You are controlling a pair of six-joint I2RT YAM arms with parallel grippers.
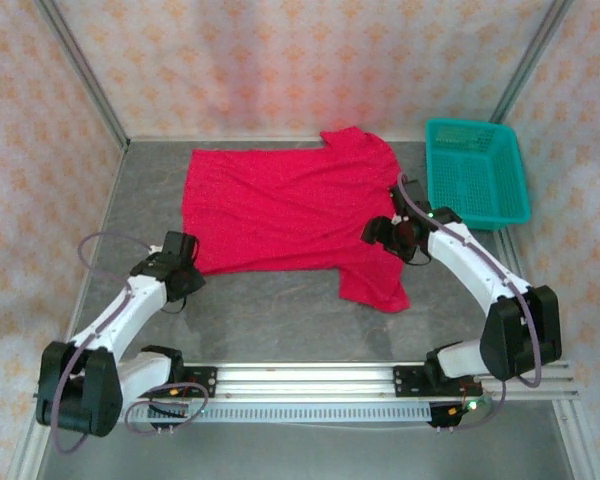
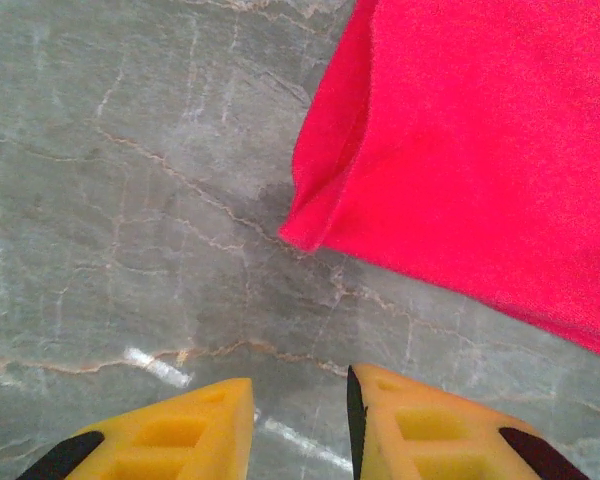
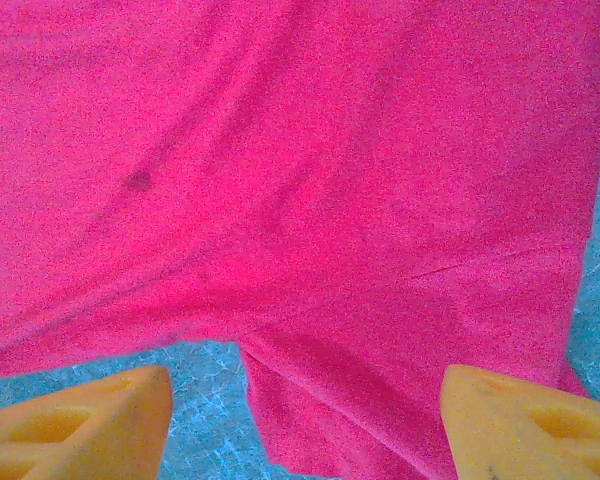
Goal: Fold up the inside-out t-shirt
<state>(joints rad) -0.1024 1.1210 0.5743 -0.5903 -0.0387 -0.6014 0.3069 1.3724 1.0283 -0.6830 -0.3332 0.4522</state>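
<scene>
Item under test: one t-shirt (image 1: 290,215), plain bright red, soft cloth, no print visible. It lies spread flat on the grey veined tabletop (image 1: 280,320), just beside the basket (image 1: 475,170) on that basket's left, its nearest edge close to the basket wall without clearly touching it. The body runs away from the basket. Two short sleeves counted at the basket end: one sleeve (image 1: 355,140) points to the far wall and the other sleeve (image 1: 375,285) points to the near edge. Surface mostly smooth with shallow creases. The right wrist view shows one small darker spot (image 3: 138,181) on the cloth. The corner farthest from the basket (image 2: 310,225) is doubled over on itself, showing a rolled lip in the left wrist view.

Count: t-shirt 1; basket 1 (teal plastic mesh, nothing inside); arms 2; tools 2.

Left tool (image 1: 183,262) (image 2: 300,385): sits at the shirt corner farthest from the basket, over bare tabletop. The yellow fingers (image 2: 180,430) stand a narrow gap apart with only tabletop between them; the cloth lies just ahead, not gripped.

Right tool (image 1: 385,232) (image 3: 305,385): sits over the shirt end nearest the basket, between the two sleeves. Its fingers (image 3: 80,420) are spread wide with red cloth under and ahead of them; no cloth is pinched.
</scene>
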